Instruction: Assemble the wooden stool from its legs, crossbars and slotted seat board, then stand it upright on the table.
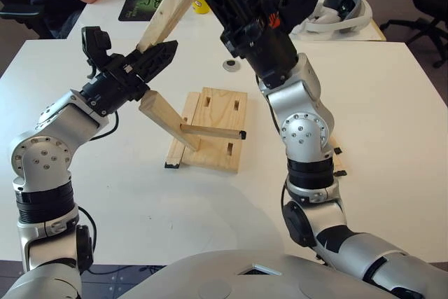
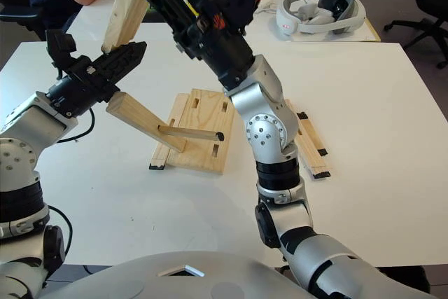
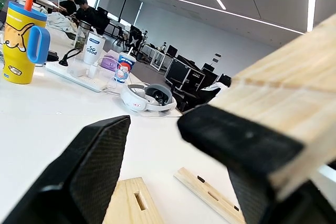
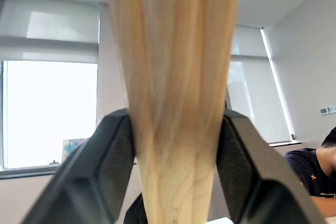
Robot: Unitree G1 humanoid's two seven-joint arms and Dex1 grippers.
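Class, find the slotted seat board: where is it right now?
The slotted seat board lies flat on the white table near its middle, between the robot's two arms, with a crossbar on a tilted leg crossing over it.

Room to pass over the worktop (image 1: 392,117) on its far right and along the near edge. Centre taken: seat board (image 1: 218,120) lying flat, tilted leg (image 1: 164,118) with crossbar (image 1: 213,131) slanting over its left side. Overhead, the raised leg (image 1: 168,8) clamped in the right pincer (image 4: 176,124) slopes down to just beside the left pincer (image 1: 159,55). Loose slats (image 2: 311,145) lie right of the right arm.
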